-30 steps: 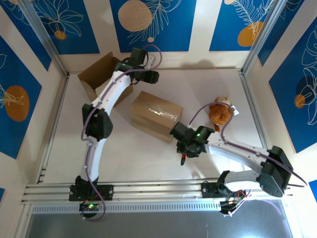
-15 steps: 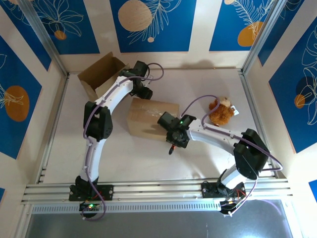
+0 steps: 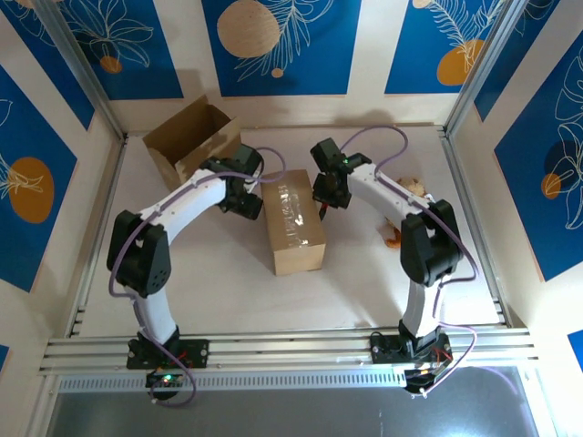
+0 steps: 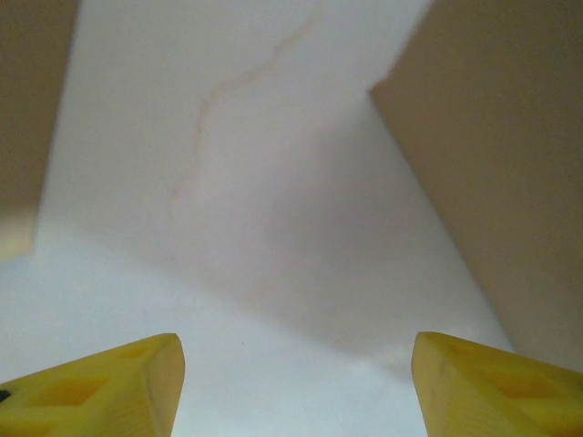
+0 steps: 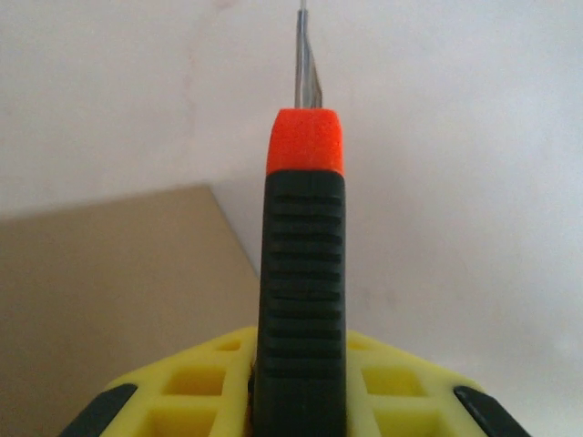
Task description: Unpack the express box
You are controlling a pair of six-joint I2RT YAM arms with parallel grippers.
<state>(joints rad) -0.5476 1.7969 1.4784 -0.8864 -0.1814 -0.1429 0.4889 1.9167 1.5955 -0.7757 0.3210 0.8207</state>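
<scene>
Overhead, the taped express box point(image 3: 294, 232) lies on the desk point(image 3: 364, 282) between both arms. Left wrist: left fingers point(image 4: 100, 387) spread open beside it, likely to brace it. Right wrist: right fingers point(image 5: 182, 382) clamp a knife point(image 5: 301, 291) — blade out for slitting.

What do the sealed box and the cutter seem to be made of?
Sealed box: matte brown cardboard; a glossy strip glinting along its top looks like clear tape. Cutter: ribbed black handle, probably plastic, orange tip, thin grey blade, likely metal.
</scene>
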